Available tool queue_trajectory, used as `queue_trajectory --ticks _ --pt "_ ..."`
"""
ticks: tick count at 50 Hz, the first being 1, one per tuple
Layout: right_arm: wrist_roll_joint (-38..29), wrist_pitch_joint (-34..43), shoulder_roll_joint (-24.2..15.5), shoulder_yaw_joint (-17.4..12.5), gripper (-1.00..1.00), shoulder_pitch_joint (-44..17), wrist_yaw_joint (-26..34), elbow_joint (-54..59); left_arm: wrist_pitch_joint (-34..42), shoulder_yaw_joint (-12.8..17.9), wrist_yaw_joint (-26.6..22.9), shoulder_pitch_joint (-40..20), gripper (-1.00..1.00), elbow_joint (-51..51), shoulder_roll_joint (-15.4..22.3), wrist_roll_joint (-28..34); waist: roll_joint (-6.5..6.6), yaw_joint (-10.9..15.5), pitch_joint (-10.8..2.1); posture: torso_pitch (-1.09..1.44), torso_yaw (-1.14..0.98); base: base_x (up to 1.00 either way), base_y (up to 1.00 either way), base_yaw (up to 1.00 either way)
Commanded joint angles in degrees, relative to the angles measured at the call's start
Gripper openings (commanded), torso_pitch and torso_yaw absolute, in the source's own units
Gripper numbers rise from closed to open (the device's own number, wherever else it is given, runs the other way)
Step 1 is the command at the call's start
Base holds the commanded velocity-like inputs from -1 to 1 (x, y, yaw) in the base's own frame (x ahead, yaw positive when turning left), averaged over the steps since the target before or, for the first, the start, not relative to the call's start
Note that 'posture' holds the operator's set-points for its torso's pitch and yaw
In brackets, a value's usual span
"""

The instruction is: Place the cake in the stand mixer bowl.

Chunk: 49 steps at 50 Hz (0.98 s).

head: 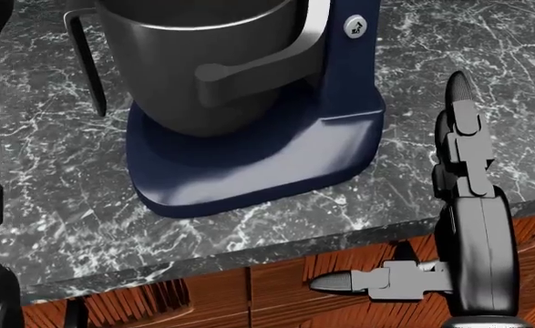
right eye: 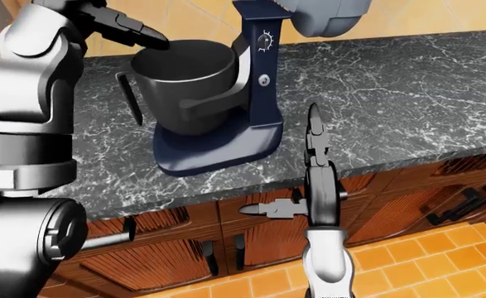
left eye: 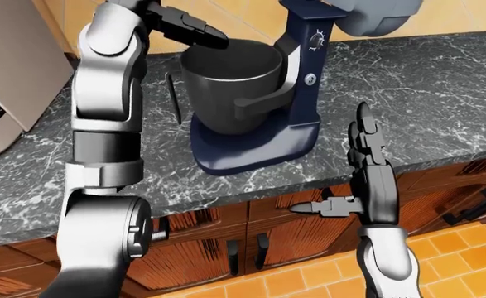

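Observation:
The stand mixer has a dark blue base and column and stands on the marble counter. Its grey bowl sits on the base, with a handle on its left side. My left hand is raised above the bowl's left rim, its dark fingers stretched out over the opening and open. No cake shows in any view, and the bowl's inside looks dark. My right hand hangs open to the right of the mixer over the counter's edge, fingers pointing up and thumb pointing left.
The dark marble counter runs across the views, with wooden cabinet doors below and an orange tiled floor. A beige appliance stands at the left edge. The mixer's grey head is tilted up.

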Motion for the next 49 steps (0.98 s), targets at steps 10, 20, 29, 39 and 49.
queue_trajectory --ticks 10,20,29,39,49 --pt "-0.1 -1.1 -0.1 -0.2 1.0 -0.6 -0.1 -3.1 -2.5 1.3 -0.4 -1.8 1.0 -0.9 3.1 -0.2 0.11 0.0 -1.32 0.0 0.0 0.0 0.0 0.0" --pt "-0.1 -0.8 -0.1 0.0 1.0 -0.9 0.1 -2.9 -3.3 2.7 -0.9 -1.9 1.0 0.6 6.9 -1.1 0.36 -0.1 -1.24 0.0 0.0 0.0 0.0 0.0" --pt "-0.5 -0.8 0.0 0.5 1.0 -1.0 0.0 -2.6 -3.0 4.3 -1.0 -0.3 1.0 -0.6 10.2 -2.3 0.61 -0.2 -1.29 0.0 0.0 0.0 0.0 0.0" --pt "-0.7 -0.8 0.0 0.8 1.0 -1.2 -0.1 -2.4 -4.2 5.1 -1.1 1.8 1.0 -0.3 12.5 -3.4 0.85 -0.2 -1.27 0.0 0.0 0.0 0.0 0.0" --pt "-0.9 -0.6 0.0 0.8 1.0 -1.3 0.0 -2.3 -3.8 6.2 -2.0 5.4 1.0 -2.6 14.5 -3.7 1.07 -0.2 -1.31 0.0 0.0 0.0 0.0 0.0"
